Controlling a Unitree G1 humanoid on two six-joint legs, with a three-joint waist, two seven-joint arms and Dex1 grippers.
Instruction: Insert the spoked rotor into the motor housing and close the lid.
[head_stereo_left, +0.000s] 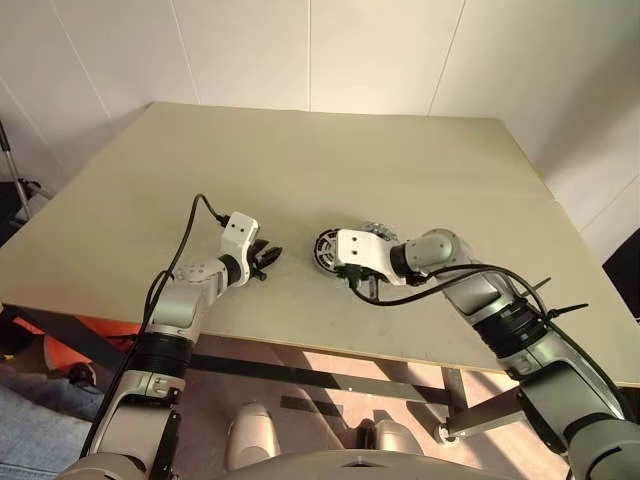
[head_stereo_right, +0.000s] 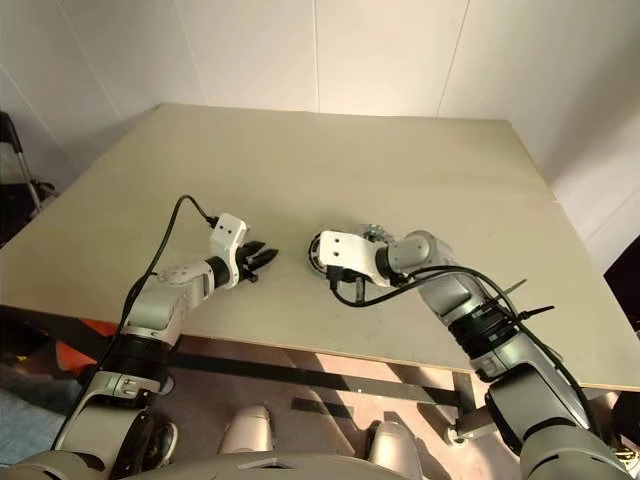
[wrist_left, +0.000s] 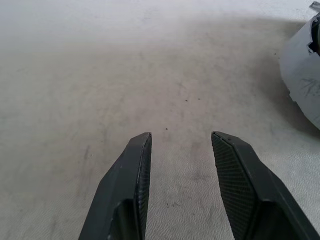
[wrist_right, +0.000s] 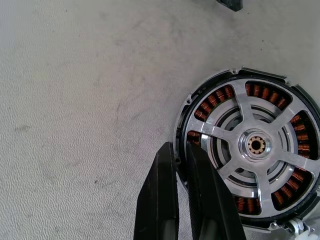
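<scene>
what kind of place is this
Probably a robotics test room or lab: a bare beige worktable against plain white panelled walls, with just a motor assembly on it.

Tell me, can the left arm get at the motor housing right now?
Probably yes: bare table lies between the open left gripper and the motor housing, though the right gripper is already clamped on its near rim.
</scene>
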